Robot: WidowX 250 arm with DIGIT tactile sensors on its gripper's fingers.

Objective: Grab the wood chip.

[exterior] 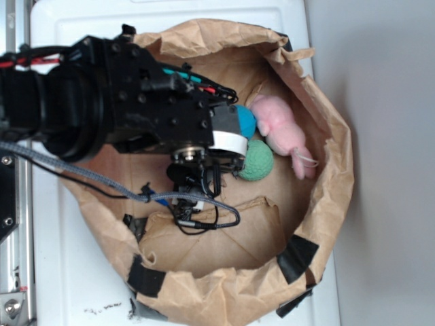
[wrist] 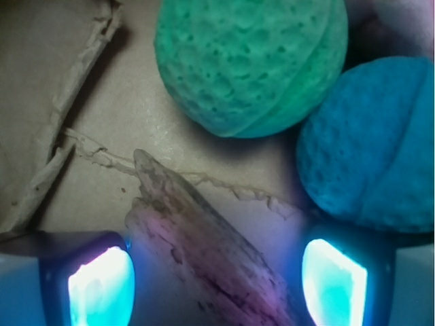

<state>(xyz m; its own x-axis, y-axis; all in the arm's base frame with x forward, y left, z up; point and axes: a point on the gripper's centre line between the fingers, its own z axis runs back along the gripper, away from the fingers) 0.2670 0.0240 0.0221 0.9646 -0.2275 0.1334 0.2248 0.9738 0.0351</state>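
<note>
wood chip (wrist: 204,251): flat brown sliver lying on the paper floor of the bag, only visible in the wrist view. the exterior view doesn't show it, the arm covers that spot

where it sits: pretty much mid-floor of the paper bag (exterior: 326,224), toward the side where the balls are bunched, well in from the rolled rim

gripper (wrist: 217,278): spread wide, both glowing pads low in the wrist view, one either side of the chip, nothing pinched yet

chip vs pincer: right in the gap, a bit nearer the left-of-frame pad than the other one

long axis: runs diagonal, pointed tip up toward the green ball (wrist: 251,64), fat end dropping out the bottom of the frame between the pads. so it's skewed to the closing line, not square across it

neighbours: blue ball (wrist: 374,142) sits just above the right-of-frame pad and touches the green one; chip tip stops short of both. a pink plush (exterior: 282,129) lies further toward the bag wall

my read: closing should catch the chip across its width, though i'd guess it swivels a bit as the pads meet it

risk: blue ball looks near enough to get nudged, can't tell how much clearance there is
</note>
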